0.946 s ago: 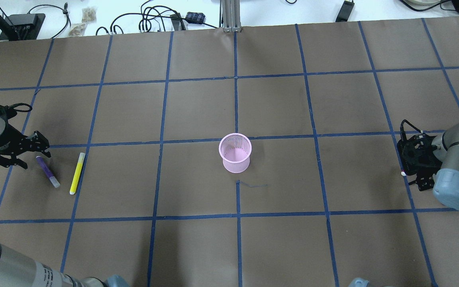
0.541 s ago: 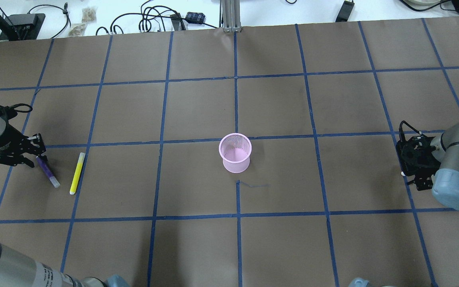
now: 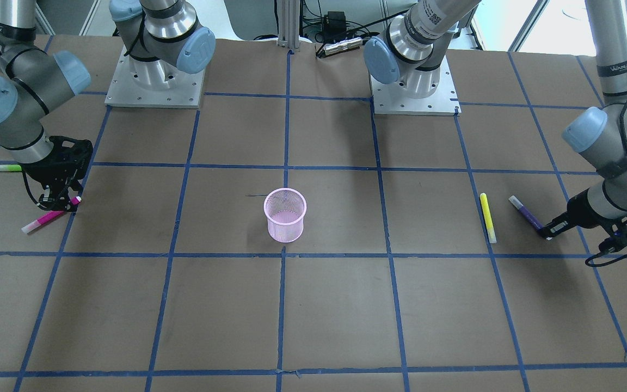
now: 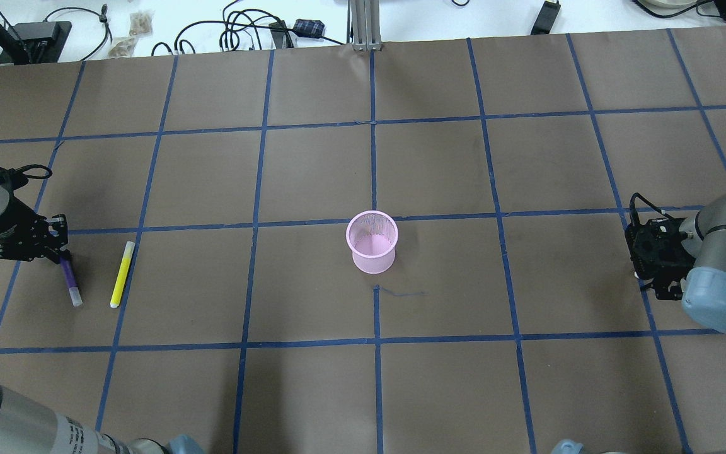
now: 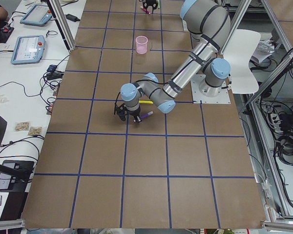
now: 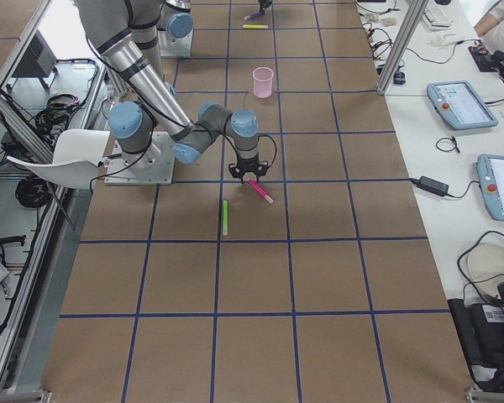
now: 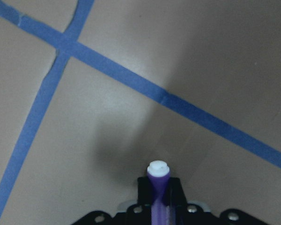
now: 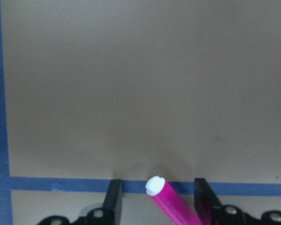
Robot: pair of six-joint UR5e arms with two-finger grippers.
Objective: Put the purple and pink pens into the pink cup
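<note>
A: We start on the overhead view. The pink cup (image 4: 372, 241) stands upright in the middle of the frame on the brown table (image 4: 438, 170), just below a line of blue tape (image 4: 312, 222).

B: At the far left of that frame, the left gripper (image 4: 59, 253) has the purple pen (image 4: 70, 282) by its upper end. The pale far end points toward the bottom edge.

A: The left wrist view settles it for us: the jaws press tight on the purple barrel from both sides, and a white end shows just past them.

B: Just to the right we see a yellow highlighter (image 4: 122, 274), lying apart from the pen.

A: On the left side of the front-facing view, the right gripper (image 3: 65, 204) is down over the upper end of the pink pen (image 3: 47, 218), which lies slanted on the paper.

B: From the right wrist camera we see those jaws spread wide, with a gap on each side of the pink barrel, so there is no grip.

A: A green pen (image 3: 7, 167) lies near the left edge, above the pink one. Both task pens sit well apart from the cup.
</note>
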